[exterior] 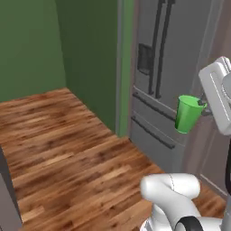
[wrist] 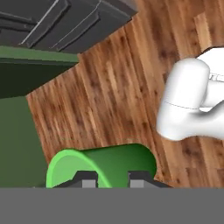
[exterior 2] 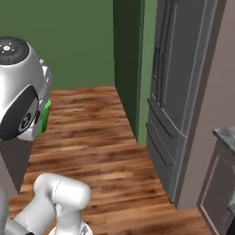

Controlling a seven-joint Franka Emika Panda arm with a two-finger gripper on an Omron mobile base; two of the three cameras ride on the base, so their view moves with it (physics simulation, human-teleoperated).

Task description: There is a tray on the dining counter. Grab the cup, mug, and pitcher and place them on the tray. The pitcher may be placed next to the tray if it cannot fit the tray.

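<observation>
The cup [exterior: 188, 113] is hanging in the air, off any surface, its rim clamped by the gripper [exterior: 202, 106]. It is a small, bright green, handleless tumbler tapering toward its base. In the left base view it is sitting nearly upright, tilted slightly, with its open mouth at the top, above the wooden floor. In the hand view the cup [wrist: 105, 168] is lying sideways, its lighter green rim facing left, just above the fingertips [wrist: 87, 180].
</observation>
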